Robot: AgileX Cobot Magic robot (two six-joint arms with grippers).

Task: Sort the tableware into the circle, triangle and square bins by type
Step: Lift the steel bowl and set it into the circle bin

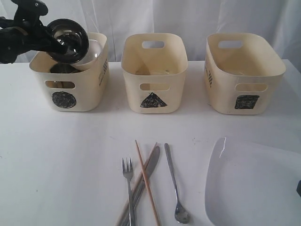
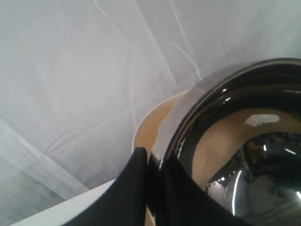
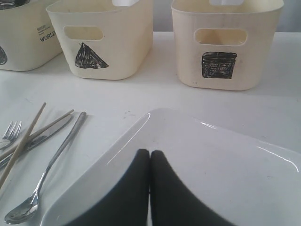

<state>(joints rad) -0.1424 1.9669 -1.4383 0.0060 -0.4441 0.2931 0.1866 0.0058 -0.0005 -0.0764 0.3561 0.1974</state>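
White table (image 1: 56, 165), white cloth backdrop (image 1: 188, 16)

mirror-bright steel bowl (image 1: 68, 41), matt plastic bins (image 1: 154, 70)

You have three cream bins (image 1: 134, 94), one steel bowl (image 1: 68, 41) in the left claw (image 1: 49, 40), and one white plate (image 1: 254, 188) beneath the right claw (image 3: 150, 155). Beside that claw lie two chopsticks (image 1: 143, 169), one fork (image 1: 128, 174), one knife (image 1: 151, 157) and one long spoon (image 1: 174, 181).

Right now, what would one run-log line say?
left gripper: shut on shiny steel bowl, tilted above circle bin | right gripper: shut, empty, over plate | fork, knife, spoon, chopsticks: on table
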